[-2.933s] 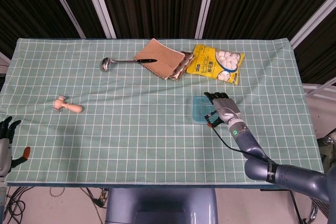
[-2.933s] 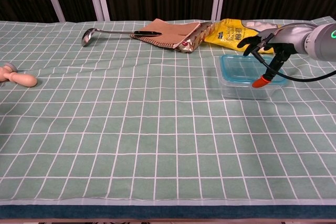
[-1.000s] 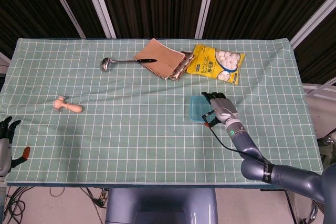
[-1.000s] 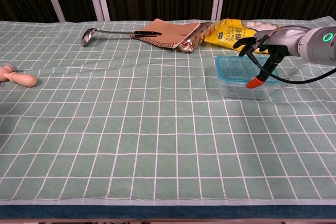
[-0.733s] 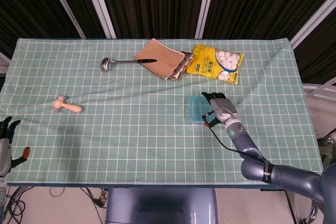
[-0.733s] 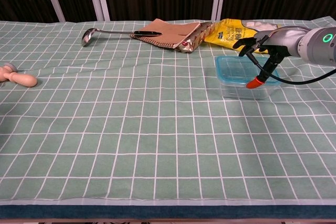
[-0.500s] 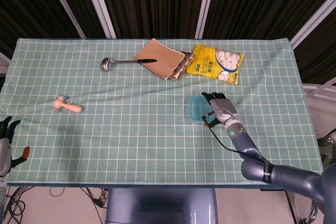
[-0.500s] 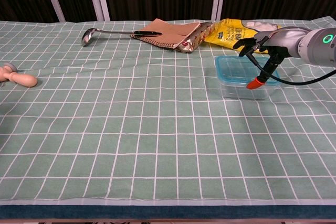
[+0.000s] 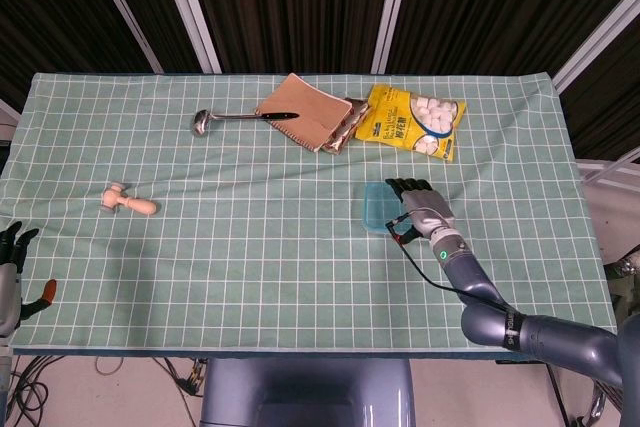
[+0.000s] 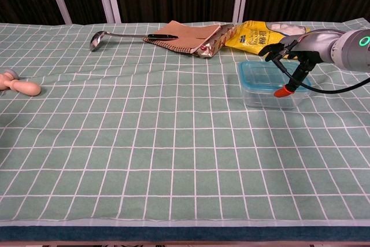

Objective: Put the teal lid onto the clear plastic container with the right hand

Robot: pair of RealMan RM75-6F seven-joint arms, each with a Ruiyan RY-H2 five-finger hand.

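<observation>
While the right hand (image 10: 292, 53) hovers over it w/ fingers spread, holding nothing, the teal lid (image 10: 263, 76) lies flat on the clear plastic container (image 10: 260, 98), long axis running left-to-right on the counter (image 10: 173, 143), right of the middle. Left hand (image 9: 12, 267) idles off the counter's left edge, fingers apart.

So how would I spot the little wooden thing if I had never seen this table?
Start at the green checked tablecloth and go to its left side, far from the ladle and notebook. The small wooden mallet lies there alone, pale beige.
</observation>
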